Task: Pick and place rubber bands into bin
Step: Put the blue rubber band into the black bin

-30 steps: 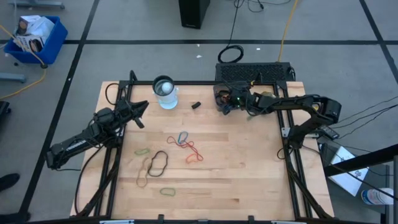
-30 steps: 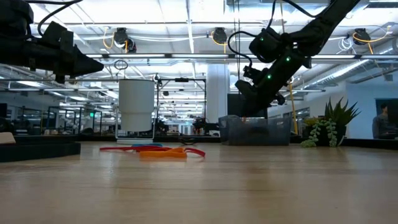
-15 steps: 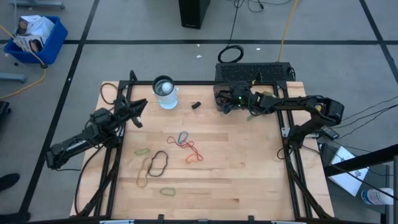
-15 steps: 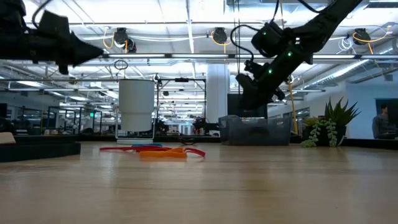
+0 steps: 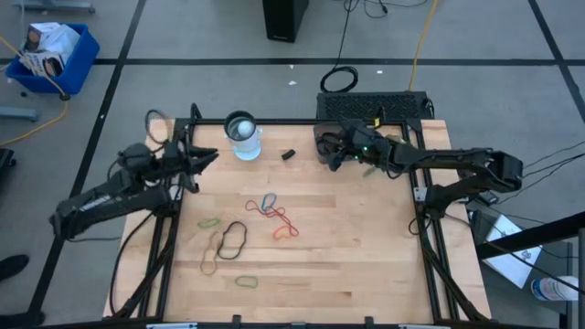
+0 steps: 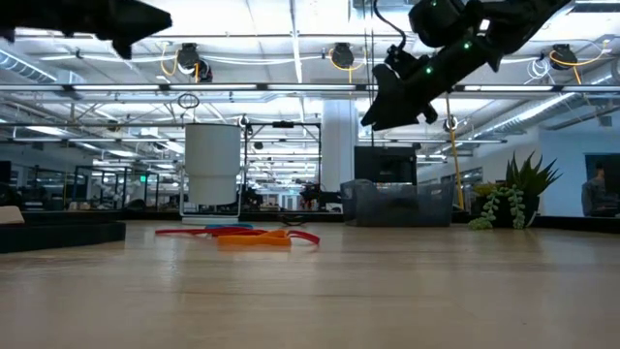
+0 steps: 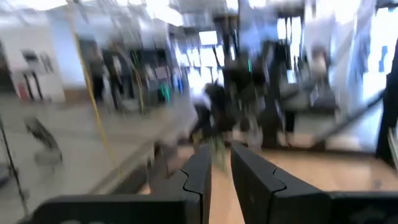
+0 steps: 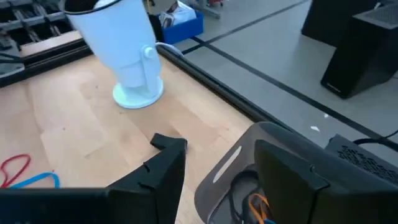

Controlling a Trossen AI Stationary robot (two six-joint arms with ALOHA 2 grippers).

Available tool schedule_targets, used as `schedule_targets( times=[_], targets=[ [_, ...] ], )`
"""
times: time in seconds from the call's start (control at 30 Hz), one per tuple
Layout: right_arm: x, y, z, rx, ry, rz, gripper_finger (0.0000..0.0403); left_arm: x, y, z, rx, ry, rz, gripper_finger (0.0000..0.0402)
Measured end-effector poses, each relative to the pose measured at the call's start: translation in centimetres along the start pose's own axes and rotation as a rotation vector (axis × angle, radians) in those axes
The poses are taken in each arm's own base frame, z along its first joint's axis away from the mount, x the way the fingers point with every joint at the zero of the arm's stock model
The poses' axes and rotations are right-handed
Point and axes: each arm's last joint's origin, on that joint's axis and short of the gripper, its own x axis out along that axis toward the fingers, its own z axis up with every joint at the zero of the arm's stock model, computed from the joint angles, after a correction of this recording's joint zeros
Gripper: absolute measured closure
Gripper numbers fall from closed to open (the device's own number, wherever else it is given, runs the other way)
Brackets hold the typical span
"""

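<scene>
Several rubber bands (image 5: 265, 219), black, red, blue, tan and green, lie flat and loose mid-table; the low view shows them as rubber bands (image 6: 242, 235). The smoky bin (image 5: 322, 139) stands at the far edge, bin (image 8: 280, 143), with orange and black bands (image 8: 255, 202) inside. My right gripper (image 8: 221, 152) hangs open above the bin, right gripper (image 6: 383, 111) well clear of its rim. My left gripper (image 5: 210, 157) is raised high at the table's left, pointing level, nearly shut; a green plant shows beyond its fingertips in the blurred left wrist view. My left gripper holds nothing between its two fingertips. The fingers point level toward the table's right.
A white round cup (image 5: 242, 137) stands at the far edge left of the bin, cup (image 8: 130, 56). A small black piece (image 5: 287, 154) lies between cup and bin. A black case (image 5: 370, 105) sits behind the bin. Bare wood spreads over the table's near right.
My right gripper has risen from the bin's mouth to well above it. My left gripper has gone up steeply, tipping to level. The bands on the table have stayed where they were.
</scene>
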Motion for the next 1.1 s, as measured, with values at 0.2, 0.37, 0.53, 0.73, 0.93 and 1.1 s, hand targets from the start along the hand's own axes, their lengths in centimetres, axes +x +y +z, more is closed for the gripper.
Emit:
schedule_targets(
  times=[0.2,0.37,0.53,0.73,0.93,1.1],
  targets=[
    [-1.3,1.2,-0.6,-0.054,0.080,0.110,0.0217,4.3,-0.2,1.4,0.057,0.372,-0.067,0.0332],
    [-2.7,2.5,-1.9,-0.149,0.210,0.224,0.0215,7.9,-1.0,-0.2,0.057,0.591,-0.114,0.0332],
    [-3.5,3.3,-2.4,-0.184,0.253,0.252,0.0217,11.0,-2.4,-2.5,0.067,0.718,-0.103,0.0332],
    [-3.9,3.7,-2.9,-0.210,0.285,0.269,0.0218,13.5,-4.7,-5.5,0.089,0.830,-0.094,0.0332],
    [-4.1,4.0,-3.1,-0.223,0.303,0.276,0.0217,15.4,-6.2,-8.4,0.070,0.892,-0.058,0.0332],
    [-4.2,4.0,-3.2,-0.225,0.305,0.278,0.0219,16.9,-6.5,-10.4,0.034,0.893,-0.024,0.0332]
  ],
)
